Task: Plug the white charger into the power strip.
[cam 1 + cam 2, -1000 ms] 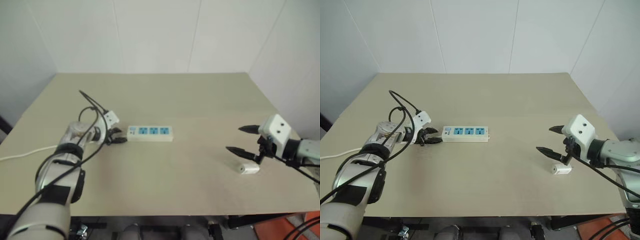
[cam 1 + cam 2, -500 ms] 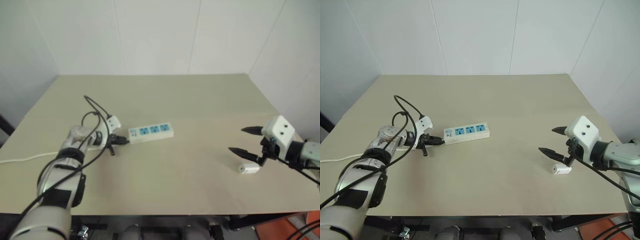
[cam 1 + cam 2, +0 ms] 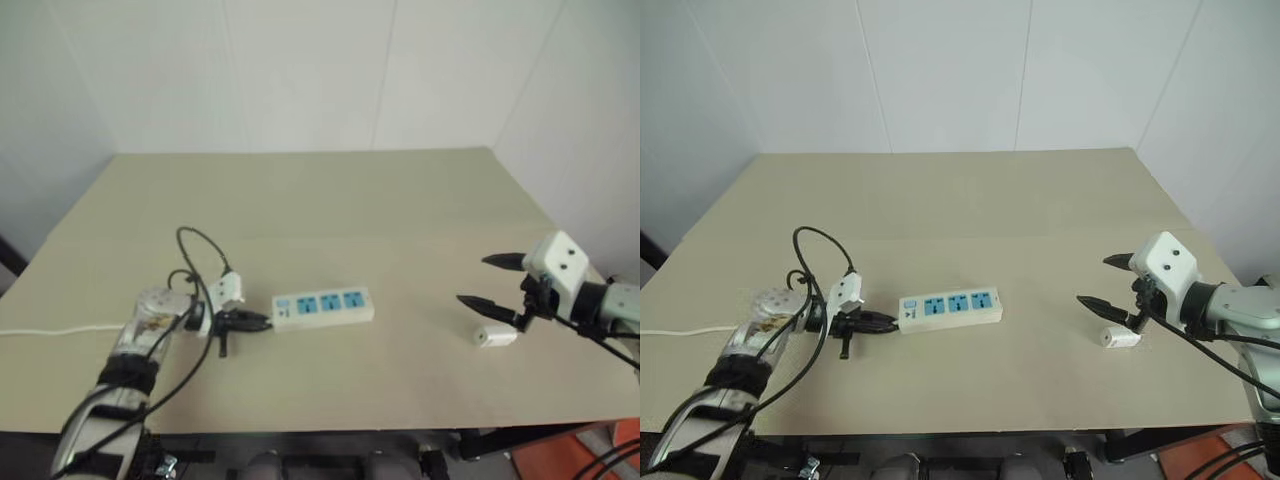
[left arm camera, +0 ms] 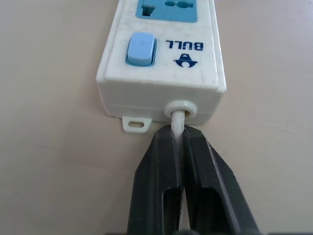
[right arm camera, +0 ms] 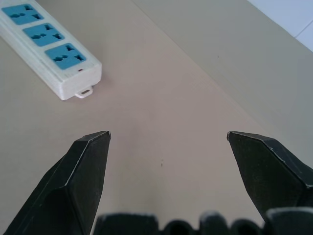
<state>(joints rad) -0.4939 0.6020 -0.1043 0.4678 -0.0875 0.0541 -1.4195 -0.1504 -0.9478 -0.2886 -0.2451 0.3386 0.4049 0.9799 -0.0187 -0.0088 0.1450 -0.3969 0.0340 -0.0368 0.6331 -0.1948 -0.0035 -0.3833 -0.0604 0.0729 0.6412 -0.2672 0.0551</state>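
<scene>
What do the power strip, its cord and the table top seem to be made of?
The power strip: likely hard moulded plastic, white with a slight sheen, blue sockets and a blue switch, printed lettering, rounded edges. Its cord: probably rubbery or vinyl sheathing, matte white, pinched between the left gripper's fingers. The table: smooth, matte beige, perhaps laminate; no grain shows.
</scene>
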